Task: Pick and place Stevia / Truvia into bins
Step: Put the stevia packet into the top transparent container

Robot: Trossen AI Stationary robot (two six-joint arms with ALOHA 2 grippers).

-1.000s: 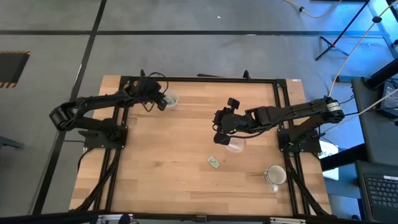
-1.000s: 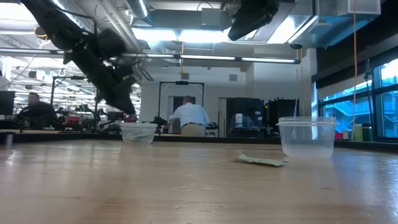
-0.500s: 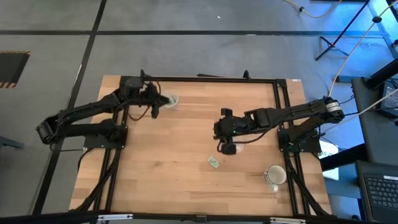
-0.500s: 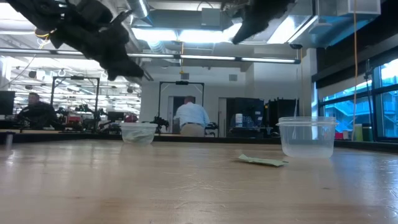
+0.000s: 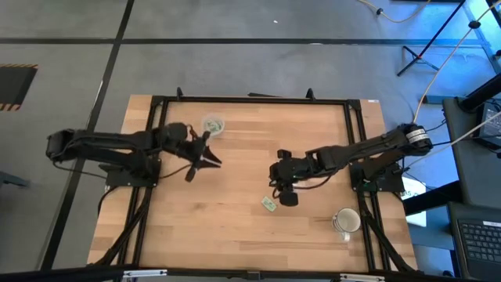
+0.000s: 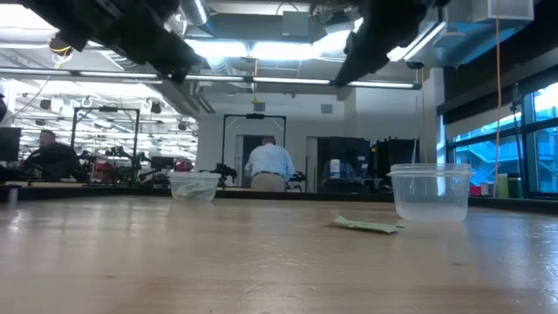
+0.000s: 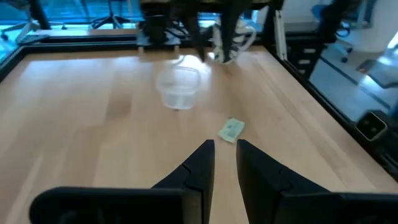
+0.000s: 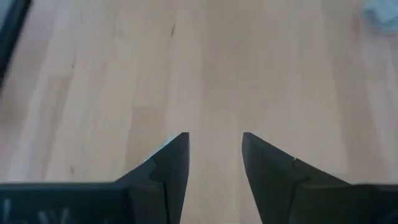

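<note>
Right gripper (image 5: 280,190), fingers spread and empty, hovers beside the green packet (image 5: 269,204); left gripper (image 5: 205,157) shows a narrow gap, empty

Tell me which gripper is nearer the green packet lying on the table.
Right. The right gripper hovers just beside the green packet, open and empty. The left gripper hangs much farther away, near the cup at the table's far side.

No text, label or number is legible on anything here.
</note>
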